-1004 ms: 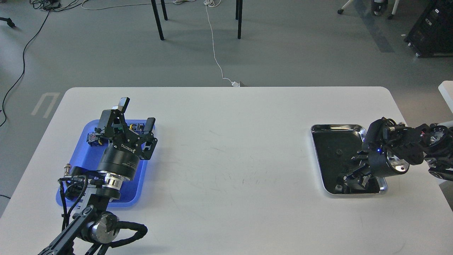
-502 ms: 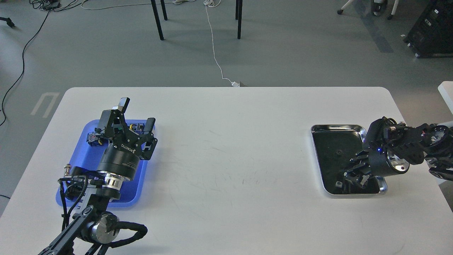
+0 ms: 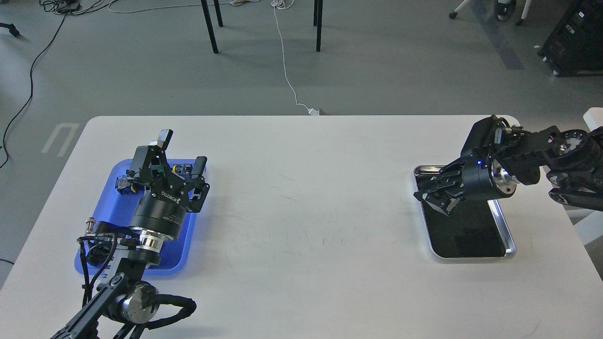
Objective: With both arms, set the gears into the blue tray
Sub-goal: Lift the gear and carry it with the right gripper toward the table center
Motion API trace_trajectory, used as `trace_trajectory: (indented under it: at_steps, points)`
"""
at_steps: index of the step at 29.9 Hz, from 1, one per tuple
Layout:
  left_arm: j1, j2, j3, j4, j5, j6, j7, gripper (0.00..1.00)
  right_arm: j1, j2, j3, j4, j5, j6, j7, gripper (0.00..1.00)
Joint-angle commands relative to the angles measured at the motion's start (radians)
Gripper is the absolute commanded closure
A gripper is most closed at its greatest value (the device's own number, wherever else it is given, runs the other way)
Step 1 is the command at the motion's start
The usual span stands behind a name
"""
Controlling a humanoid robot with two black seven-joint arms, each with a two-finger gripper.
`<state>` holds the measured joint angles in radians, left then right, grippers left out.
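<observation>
The left gripper (image 3: 181, 150) hangs over the blue tray (image 3: 108, 197) with its fingers spread wide, gripping nothing; the right gripper (image 3: 431, 200) hangs over the silver tray (image 3: 506, 235), and I cannot tell if it is pinched; no gears can be made out.

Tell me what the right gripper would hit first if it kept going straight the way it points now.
The right gripper points left and slightly down over the silver metal tray. Going straight on, it would probably meet that tray's left rim or the white table just beyond; its height is unclear.
</observation>
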<state>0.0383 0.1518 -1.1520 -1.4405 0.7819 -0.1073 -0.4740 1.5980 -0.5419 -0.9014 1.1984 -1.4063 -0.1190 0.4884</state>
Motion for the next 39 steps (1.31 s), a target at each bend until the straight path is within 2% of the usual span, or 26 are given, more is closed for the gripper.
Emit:
trace_trajectory:
  at_steps: [1, 12, 19, 25, 39]
  points:
    - [0.0, 0.002, 0.0, 0.0, 0.0, 0.0, 0.0, 0.02, 0.051, 0.081, -0.001, 0.032, 0.091, 0.001, 0.0, 0.86]
    - [0.005, -0.002, -0.002, -0.001, 0.002, 0.001, 0.0, 0.02, 0.034, 0.402, -0.008, -0.016, 0.326, -0.017, 0.0, 0.86]
    - [0.015, 0.002, -0.002, -0.008, 0.002, 0.001, 0.0, 0.02, -0.085, 0.539, -0.014, -0.126, 0.354, -0.106, 0.0, 0.86]
    - [0.021, 0.002, -0.002, -0.008, 0.002, 0.0, 0.0, 0.02, -0.145, 0.542, -0.03, -0.195, 0.355, -0.152, 0.0, 0.86]
    - [0.032, 0.0, -0.003, -0.008, 0.013, 0.0, 0.0, 0.02, -0.202, 0.542, -0.06, -0.244, 0.383, -0.156, 0.0, 0.84]
